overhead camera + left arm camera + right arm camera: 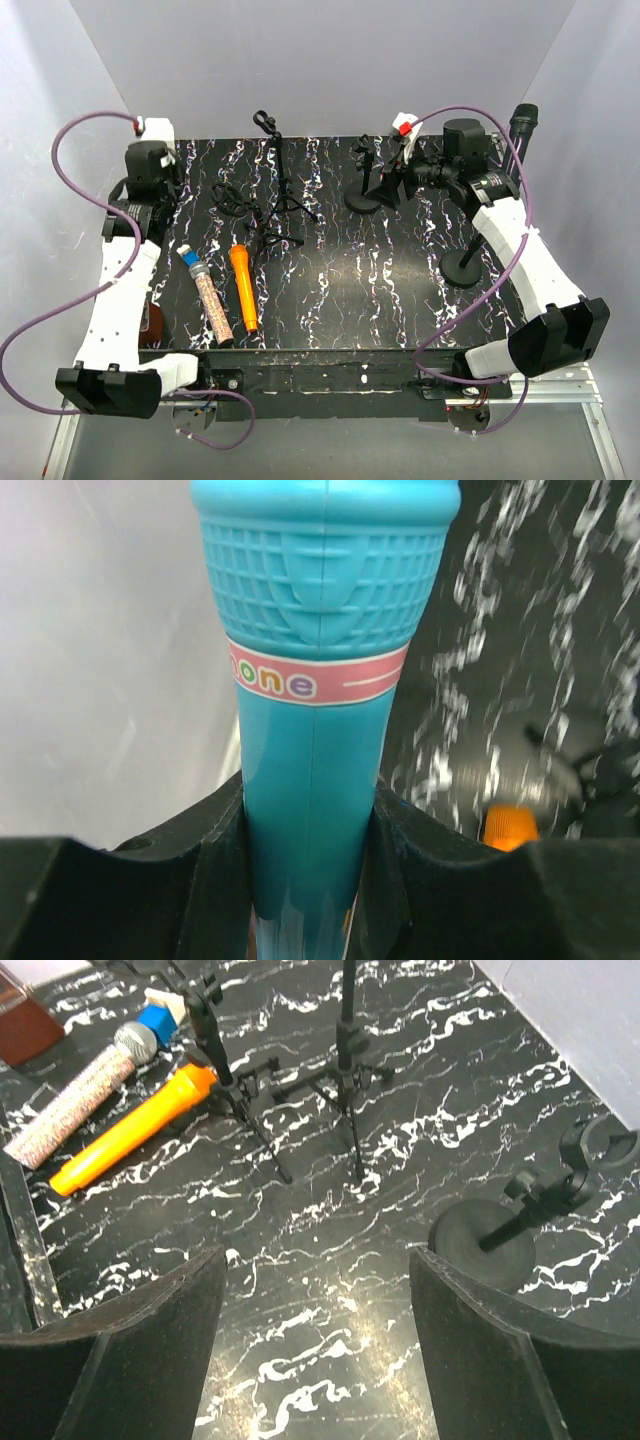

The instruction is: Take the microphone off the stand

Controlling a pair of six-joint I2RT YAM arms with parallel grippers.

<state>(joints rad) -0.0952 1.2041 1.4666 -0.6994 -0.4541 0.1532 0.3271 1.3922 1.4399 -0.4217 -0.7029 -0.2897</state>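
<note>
A teal toy microphone (318, 690) with a pink band fills the left wrist view, standing upright between the pads of my left gripper (310, 870), which is shut on its handle. No stand shows around it. In the top view this gripper lies under the left wrist at the table's far left. A black microphone (524, 120) sits high on a round-base stand (463, 268) at the far right. My right gripper (385, 188) hangs open over the back middle, its fingers (150, 1340) empty above bare marble, beside an empty round-base stand (480, 1245).
An orange microphone (244, 288) and a glittery pink one with a blue head (205, 290) lie at the left front. Two black tripod stands (285, 200) occupy the back middle. A brown object (152, 320) sits under the left arm. White walls close the sides.
</note>
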